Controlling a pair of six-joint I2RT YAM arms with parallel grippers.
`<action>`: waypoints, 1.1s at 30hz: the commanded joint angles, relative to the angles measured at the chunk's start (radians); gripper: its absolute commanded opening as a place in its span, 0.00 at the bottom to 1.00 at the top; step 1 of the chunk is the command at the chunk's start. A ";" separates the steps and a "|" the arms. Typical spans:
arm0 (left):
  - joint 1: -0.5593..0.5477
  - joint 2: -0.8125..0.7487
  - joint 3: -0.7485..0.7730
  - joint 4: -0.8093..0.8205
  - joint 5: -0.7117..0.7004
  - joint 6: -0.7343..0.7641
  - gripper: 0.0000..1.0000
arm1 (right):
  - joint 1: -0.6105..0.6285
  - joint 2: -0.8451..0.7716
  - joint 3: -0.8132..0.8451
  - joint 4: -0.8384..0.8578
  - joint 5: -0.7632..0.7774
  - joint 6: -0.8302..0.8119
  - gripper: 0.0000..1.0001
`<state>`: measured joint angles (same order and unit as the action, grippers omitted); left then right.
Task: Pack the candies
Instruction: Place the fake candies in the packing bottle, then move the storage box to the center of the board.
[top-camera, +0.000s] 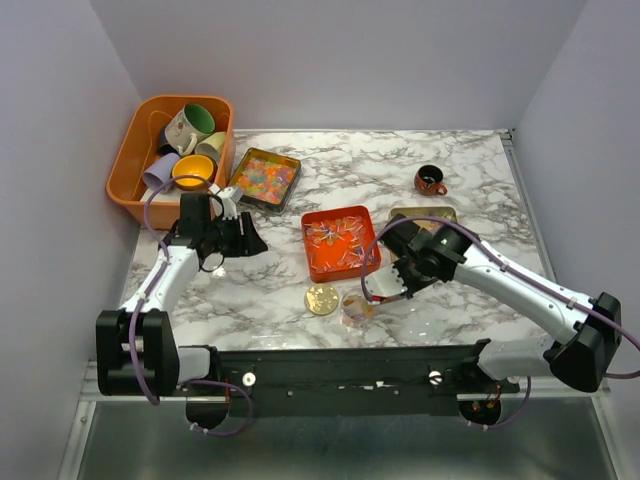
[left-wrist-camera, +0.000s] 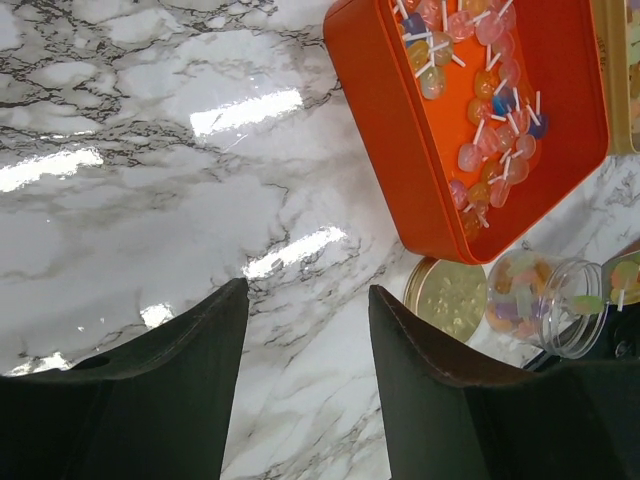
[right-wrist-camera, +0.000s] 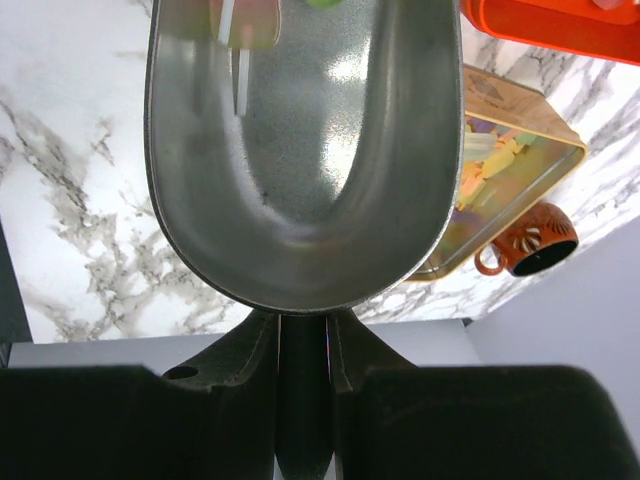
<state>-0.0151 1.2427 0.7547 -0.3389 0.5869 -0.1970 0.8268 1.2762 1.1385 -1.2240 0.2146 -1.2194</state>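
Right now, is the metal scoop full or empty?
Nearly empty: the scoop shows bare metal across its whole bowl, with only a couple of candies blurred at its far end.

The candies (top-camera: 338, 240) in the middle of the table are small translucent lollipops, pink, orange, yellow and a few blue. Each has a short white stick, and they lie loose and crossed over one another in a shallow orange tray (top-camera: 308, 250). A second heap (top-camera: 265, 178) of tiny mixed sweets, red, yellow, green and orange, fills a gold tin (top-camera: 241, 171) near the far left corner. A few pastel pieces (left-wrist-camera: 515, 285) sit inside a clear jar (left-wrist-camera: 585, 320) close to the near edge
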 joint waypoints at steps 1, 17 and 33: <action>0.004 0.083 0.054 0.008 -0.010 -0.018 0.60 | 0.029 0.025 0.055 -0.029 0.140 0.014 0.01; -0.232 0.320 0.204 -0.008 -0.170 0.016 0.58 | 0.095 0.020 0.102 -0.086 0.220 0.049 0.00; -0.373 0.547 0.397 -0.037 -0.217 0.062 0.56 | -0.168 -0.009 0.204 0.174 0.140 0.503 0.00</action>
<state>-0.3492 1.7321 1.0729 -0.3553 0.4015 -0.1738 0.8318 1.2888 1.2575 -1.2129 0.3489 -0.8967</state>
